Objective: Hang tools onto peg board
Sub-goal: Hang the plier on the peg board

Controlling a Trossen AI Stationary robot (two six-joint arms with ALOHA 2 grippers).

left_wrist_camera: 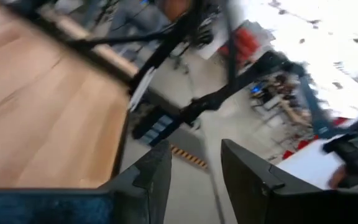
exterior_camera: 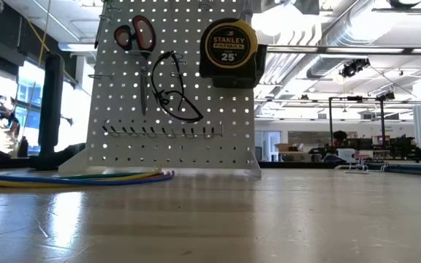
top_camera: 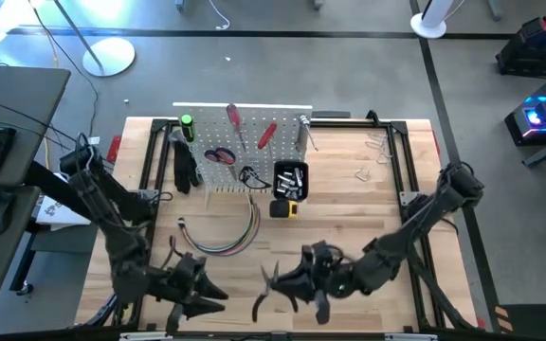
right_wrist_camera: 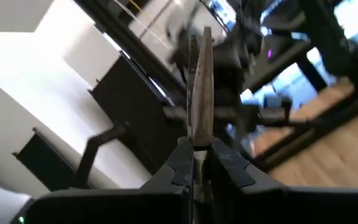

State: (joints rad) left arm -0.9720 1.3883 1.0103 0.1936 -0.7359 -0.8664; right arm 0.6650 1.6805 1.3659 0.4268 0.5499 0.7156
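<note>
Pliers (right_wrist_camera: 199,81) sit clamped in the right gripper (top_camera: 292,281) jaws, held over the worktop (top_camera: 368,204) near its front edge — well apart from the peg board (top_camera: 245,142). Left gripper (top_camera: 207,294) hovers beside it, jaws partly apart — nothing between them.

The desk (top_camera: 349,208) is seen from straight overhead in the high view, with both arms and the surrounding floor taken in. In the low view, the scene is looked across level from desk height, close to the peg board (exterior_camera: 174,88), with the room behind it; the board is shared with the high view. From the left wrist, the desk's edge and the floor are seen at a tilt. From the right wrist, the room is faced upward.
</note>
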